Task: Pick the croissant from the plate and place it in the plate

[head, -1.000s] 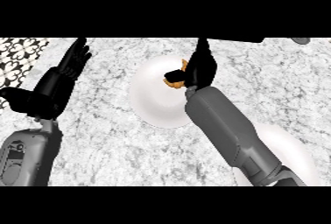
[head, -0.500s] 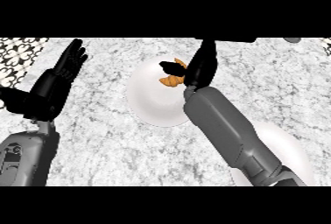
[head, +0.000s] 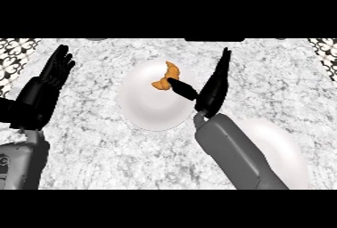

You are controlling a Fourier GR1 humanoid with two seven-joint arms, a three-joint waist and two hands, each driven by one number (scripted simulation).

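Note:
An orange croissant (head: 168, 75) lies on the far part of a white plate (head: 153, 109) at the counter's middle. My right hand (head: 213, 91) stands just right of that plate, fingers straight and pointing away from me, open. Its thumb (head: 182, 89) reaches left over the plate and touches the croissant's near end. A second white plate (head: 281, 149) lies at the near right, partly hidden by my right forearm. My left hand (head: 45, 91) rests open at the left, fingers up, well apart from both plates.
The counter top is grey-white marble (head: 99, 151). A patterned black-and-white surface shows at the far left corner (head: 14, 46) and the far right corner (head: 324, 44).
My right hand has shifted a little to the right, off the croissant, and more of the croissant now shows on the plate. The left hand stays where it was.

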